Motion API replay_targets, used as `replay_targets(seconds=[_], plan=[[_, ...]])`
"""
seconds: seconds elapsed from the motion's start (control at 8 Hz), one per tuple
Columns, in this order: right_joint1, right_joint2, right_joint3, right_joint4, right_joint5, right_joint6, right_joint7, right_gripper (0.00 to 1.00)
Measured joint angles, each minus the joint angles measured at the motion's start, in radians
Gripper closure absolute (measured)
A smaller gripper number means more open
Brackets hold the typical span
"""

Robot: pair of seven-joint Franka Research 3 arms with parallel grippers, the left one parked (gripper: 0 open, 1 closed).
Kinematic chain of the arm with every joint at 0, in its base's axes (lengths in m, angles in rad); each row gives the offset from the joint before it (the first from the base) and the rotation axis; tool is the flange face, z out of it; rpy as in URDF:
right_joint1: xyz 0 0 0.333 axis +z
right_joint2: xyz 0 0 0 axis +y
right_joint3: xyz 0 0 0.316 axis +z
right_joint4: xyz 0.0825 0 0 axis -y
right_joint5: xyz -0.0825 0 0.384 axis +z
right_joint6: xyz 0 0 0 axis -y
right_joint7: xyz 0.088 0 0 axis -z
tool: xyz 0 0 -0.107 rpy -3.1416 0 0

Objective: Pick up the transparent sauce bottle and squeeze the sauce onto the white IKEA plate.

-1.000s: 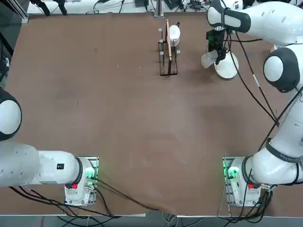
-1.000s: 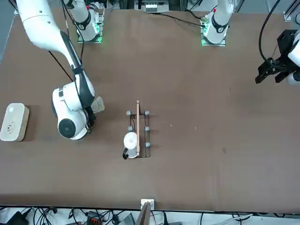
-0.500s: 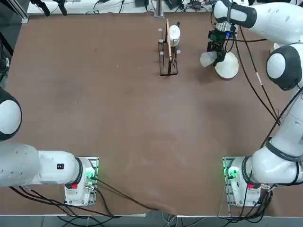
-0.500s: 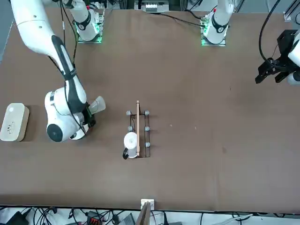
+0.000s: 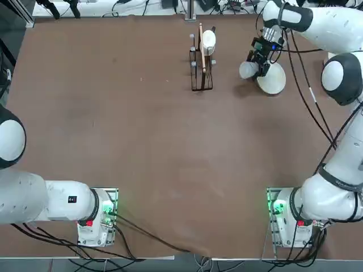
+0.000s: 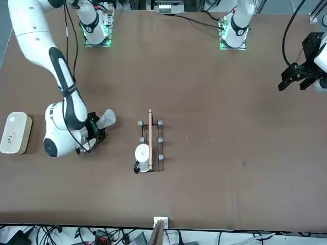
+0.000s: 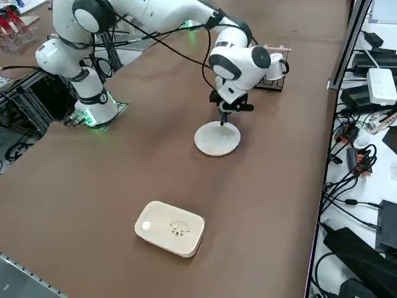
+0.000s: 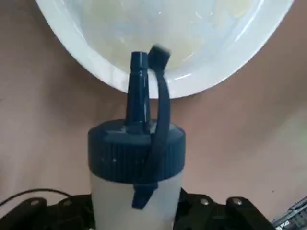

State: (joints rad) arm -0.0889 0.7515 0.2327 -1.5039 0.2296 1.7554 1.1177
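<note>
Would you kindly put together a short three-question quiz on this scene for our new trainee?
1. True or false: the right gripper is shut on the transparent sauce bottle.
2. Over what does the bottle's blue nozzle point? A) the white IKEA plate B) the wire rack C) the cream-white dish
3. Fill in: the nozzle's small cap is flipped ____ and hangs by its strap.

Key: 1 true; 2 A; 3 open.
</note>
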Motion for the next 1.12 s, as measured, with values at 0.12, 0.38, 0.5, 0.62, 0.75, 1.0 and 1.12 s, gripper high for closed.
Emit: replay_targets(seconds=[0.12, 0.38, 0.5, 0.62, 0.75, 1.0, 1.12], plan=[[-0.019, 0.0, 0.0, -0.01, 0.015, 0.001, -0.025, 0.67], [-0.028, -0.001, 0.003, -0.036, 0.03, 0.001, -0.038, 0.67], [-0.027, -0.004, 0.006, -0.056, 0.036, 0.001, -0.038, 0.67], [-0.027, -0.011, 0.007, -0.076, 0.044, 0.001, -0.038, 0.67], [-0.028, -0.02, 0.007, -0.091, 0.052, 0.001, -0.038, 0.67], [-0.043, -0.058, 0.006, -0.138, 0.056, 0.0, -0.038, 0.67], [-0.062, -0.083, 0.006, -0.168, 0.056, -0.003, -0.039, 0.67]])
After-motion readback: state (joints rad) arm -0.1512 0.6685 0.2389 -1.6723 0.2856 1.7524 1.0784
